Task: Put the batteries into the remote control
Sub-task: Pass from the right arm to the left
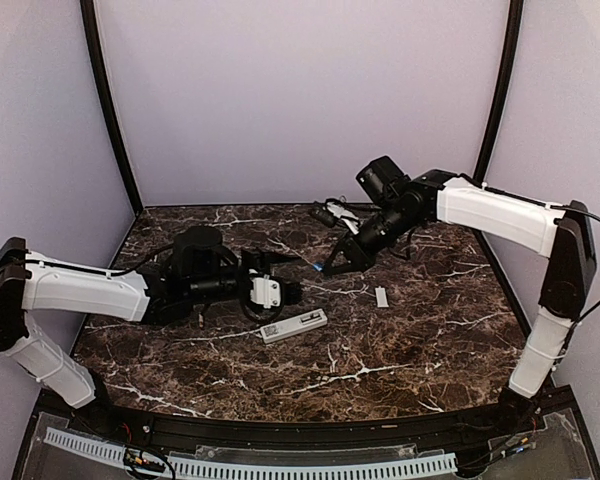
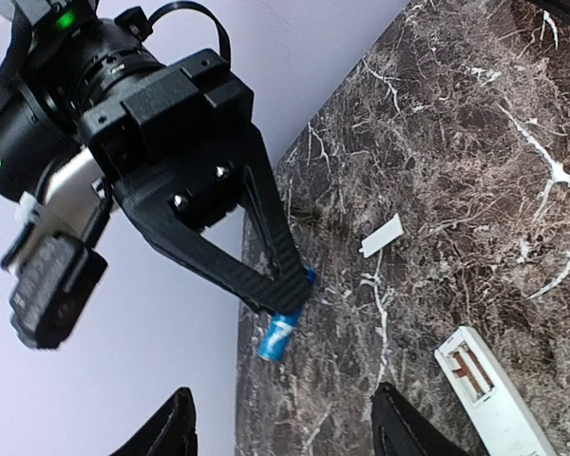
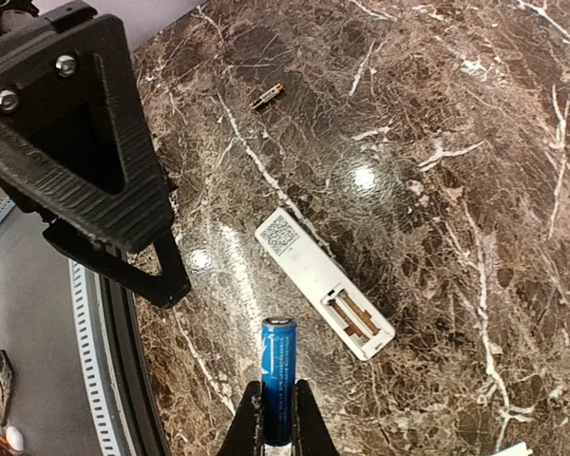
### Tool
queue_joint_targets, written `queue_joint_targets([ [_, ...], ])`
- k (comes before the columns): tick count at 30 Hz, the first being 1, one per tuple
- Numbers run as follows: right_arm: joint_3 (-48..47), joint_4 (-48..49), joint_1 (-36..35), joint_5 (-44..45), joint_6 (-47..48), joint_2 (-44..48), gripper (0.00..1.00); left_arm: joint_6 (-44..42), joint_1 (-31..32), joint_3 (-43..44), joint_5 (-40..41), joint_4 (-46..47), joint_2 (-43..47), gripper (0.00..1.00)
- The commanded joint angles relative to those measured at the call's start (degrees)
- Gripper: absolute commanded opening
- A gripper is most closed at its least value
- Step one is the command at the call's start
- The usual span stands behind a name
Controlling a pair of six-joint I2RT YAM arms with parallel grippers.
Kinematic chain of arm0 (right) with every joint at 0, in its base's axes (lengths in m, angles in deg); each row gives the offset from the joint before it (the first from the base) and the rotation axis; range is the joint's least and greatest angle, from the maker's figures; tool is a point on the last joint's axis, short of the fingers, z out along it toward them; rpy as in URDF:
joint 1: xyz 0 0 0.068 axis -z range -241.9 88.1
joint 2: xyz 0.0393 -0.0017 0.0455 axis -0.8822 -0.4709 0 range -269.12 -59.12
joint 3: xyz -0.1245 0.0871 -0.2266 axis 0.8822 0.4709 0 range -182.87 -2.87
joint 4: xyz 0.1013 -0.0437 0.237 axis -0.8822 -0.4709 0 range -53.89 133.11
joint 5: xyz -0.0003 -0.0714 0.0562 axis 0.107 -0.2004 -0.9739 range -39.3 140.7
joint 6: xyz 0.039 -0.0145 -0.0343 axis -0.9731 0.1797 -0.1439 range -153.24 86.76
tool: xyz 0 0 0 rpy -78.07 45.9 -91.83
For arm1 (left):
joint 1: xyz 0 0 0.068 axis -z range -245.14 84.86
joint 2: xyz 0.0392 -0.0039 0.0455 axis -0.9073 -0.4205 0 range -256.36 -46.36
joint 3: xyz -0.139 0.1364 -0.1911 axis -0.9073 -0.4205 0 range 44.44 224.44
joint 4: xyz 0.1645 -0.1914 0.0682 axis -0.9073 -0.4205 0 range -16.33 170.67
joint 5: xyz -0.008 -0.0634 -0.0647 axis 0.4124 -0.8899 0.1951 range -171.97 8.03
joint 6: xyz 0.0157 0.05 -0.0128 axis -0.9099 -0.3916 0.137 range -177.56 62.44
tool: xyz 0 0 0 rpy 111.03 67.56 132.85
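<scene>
The remote control (image 1: pixel 294 326) lies back-up on the marble, its empty battery recess (image 3: pixel 353 318) exposed. My right gripper (image 3: pixel 277 418) is shut on a blue battery (image 3: pixel 277 375), which sticks out beyond the fingertips and hangs above the table a little short of the recess end. The same battery (image 2: pixel 277 337) shows under the right fingers in the left wrist view. A second small dark cylinder (image 3: pixel 267 96), possibly another battery, lies farther off on the table. My left gripper (image 1: pixel 288 293) hovers just behind the remote, open, with nothing between its fingers (image 2: pixel 413 427).
A small flat pale cover piece (image 1: pixel 381 297) lies to the right of the remote. The marble table ends at a black rim (image 1: pixel 280 430) at the front, with grey walls on three sides.
</scene>
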Motion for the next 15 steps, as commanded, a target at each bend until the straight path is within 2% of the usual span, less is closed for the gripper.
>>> queue_joint_targets([
  [1, -2.37, -2.81, -2.24, -1.24, -4.62, -1.11, 0.0, -10.76, 0.64, -1.13, 1.93, 4.24, 0.69, 0.64],
  [11, -8.16, -5.2, -4.92, -2.12, -9.32, -4.97, 0.0, -12.47, 0.74, -1.66, 4.19, 5.32, -1.04, 0.62],
  [13, -8.35, -5.21, -5.24, -2.07, -9.74, -5.16, 0.0, -13.39, 0.7, -1.59, 4.96, 5.31, -1.27, 0.59],
  [15, -8.47, -5.25, -5.5, -2.0, -10.04, -5.5, 0.0, -13.84, 0.74, -1.32, 5.19, 4.54, -1.43, 0.48],
])
